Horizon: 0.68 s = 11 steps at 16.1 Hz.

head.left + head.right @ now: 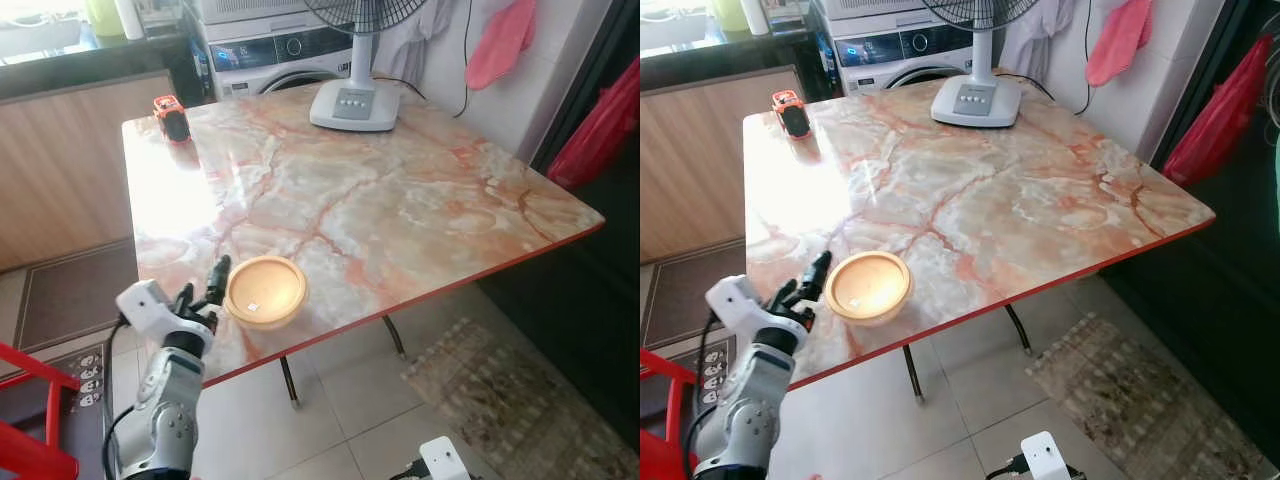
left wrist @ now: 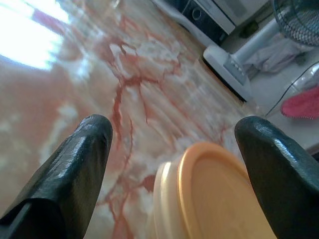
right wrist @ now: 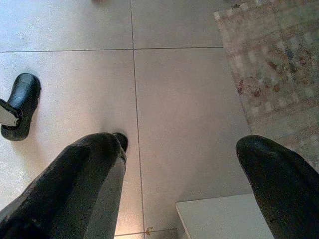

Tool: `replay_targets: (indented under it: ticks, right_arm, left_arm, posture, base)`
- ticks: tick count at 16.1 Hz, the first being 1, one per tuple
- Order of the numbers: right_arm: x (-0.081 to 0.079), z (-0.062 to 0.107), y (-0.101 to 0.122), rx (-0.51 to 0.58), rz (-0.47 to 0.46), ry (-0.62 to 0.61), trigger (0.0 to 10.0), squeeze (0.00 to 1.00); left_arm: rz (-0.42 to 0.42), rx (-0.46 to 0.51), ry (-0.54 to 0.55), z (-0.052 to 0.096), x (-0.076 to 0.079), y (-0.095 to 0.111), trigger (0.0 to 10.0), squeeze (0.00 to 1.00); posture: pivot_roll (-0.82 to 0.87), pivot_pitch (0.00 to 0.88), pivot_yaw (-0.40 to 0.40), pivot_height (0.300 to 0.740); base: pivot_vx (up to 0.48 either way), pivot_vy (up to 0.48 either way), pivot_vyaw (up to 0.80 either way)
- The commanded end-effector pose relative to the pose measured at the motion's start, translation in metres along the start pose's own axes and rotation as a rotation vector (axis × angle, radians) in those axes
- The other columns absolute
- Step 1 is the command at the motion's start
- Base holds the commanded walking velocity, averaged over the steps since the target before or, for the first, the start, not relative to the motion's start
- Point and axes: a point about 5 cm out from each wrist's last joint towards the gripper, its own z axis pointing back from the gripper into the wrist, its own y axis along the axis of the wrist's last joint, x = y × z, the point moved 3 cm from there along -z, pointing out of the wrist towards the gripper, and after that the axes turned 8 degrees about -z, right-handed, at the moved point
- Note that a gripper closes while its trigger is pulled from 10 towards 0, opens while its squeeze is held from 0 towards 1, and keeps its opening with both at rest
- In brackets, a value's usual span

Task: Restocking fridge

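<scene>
Reaching: left gripper (image 1: 207, 287) at the near edge of the table (image 1: 400, 210), close to its near left corner, fingers wide apart
Tub: round orange tub (image 1: 265, 291) with lid on, at the near edge of the table, just beside the left gripper, not held
Left wrist view: tub lid (image 2: 219, 199) between the two black fingers (image 2: 75, 169), no touch seen
Right gripper (image 3: 179, 184): hanging low over the tiled floor (image 3: 174, 89), fingers wide apart, holding nothing
Far edge: white fan base (image 1: 355, 103)
Far left corner: small orange and black thing (image 1: 171, 117)
Floor: rug (image 1: 510, 400) past the table's near right side
</scene>
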Motion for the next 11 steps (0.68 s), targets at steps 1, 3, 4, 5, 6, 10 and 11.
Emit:
replay_targets:
  ticks: [1,3,4,5,6,10,11]
  right_arm:
    - [-0.001,0.000,0.000,-0.003,0.005,0.000,10.0,0.00]
    - [-0.001,0.000,0.000,-0.003,0.008,-0.001,10.0,0.00]
    - [-0.001,0.000,0.000,-0.003,0.009,0.000,10.0,0.00]
    - [-0.001,0.000,0.000,-0.003,0.013,0.003,10.0,0.00]
    - [-0.001,0.000,0.000,-0.003,0.013,0.003,10.0,0.00]
    - [0.000,0.000,0.000,-0.003,0.014,-0.002,10.0,0.00]
    - [0.000,0.000,0.000,-0.004,0.014,-0.002,10.0,0.00]
  left_arm:
    - [0.014,-0.010,-0.017,-0.003,0.005,-0.004,10.0,1.00]
    - [0.006,-0.032,-0.017,-0.006,0.005,-0.010,10.0,1.00]
    - [0.002,-0.045,-0.028,-0.006,0.006,-0.014,10.0,1.00]
    - [-0.009,-0.066,-0.040,-0.008,0.007,-0.019,10.0,1.00]
    - [0.000,-0.071,-0.040,-0.010,0.008,-0.021,10.0,1.00]
    - [0.023,-0.116,-0.069,-0.015,0.012,-0.032,10.0,1.00]
    - [0.025,-0.120,-0.078,-0.016,0.014,-0.033,10.0,0.72]
  posture:
    - [-0.02,0.025,0.018,0.740]
    - [-0.02,0.026,0.017,0.740]
    - [-0.02,0.026,0.016,0.740]
    - [-0.02,0.027,0.016,0.740]
    - [-0.02,0.027,0.016,0.740]
    - [-0.02,0.031,0.017,0.740]
    - [-0.02,0.031,0.015,0.740]
  base:
    - [0.000,0.000,0.00]
    - [0.000,0.000,0.00]
    - [0.000,0.000,0.00]
    - [0.000,0.000,0.00]
    - [0.000,0.000,0.00]
    - [0.000,0.000,0.00]
    - [0.000,0.000,0.00]
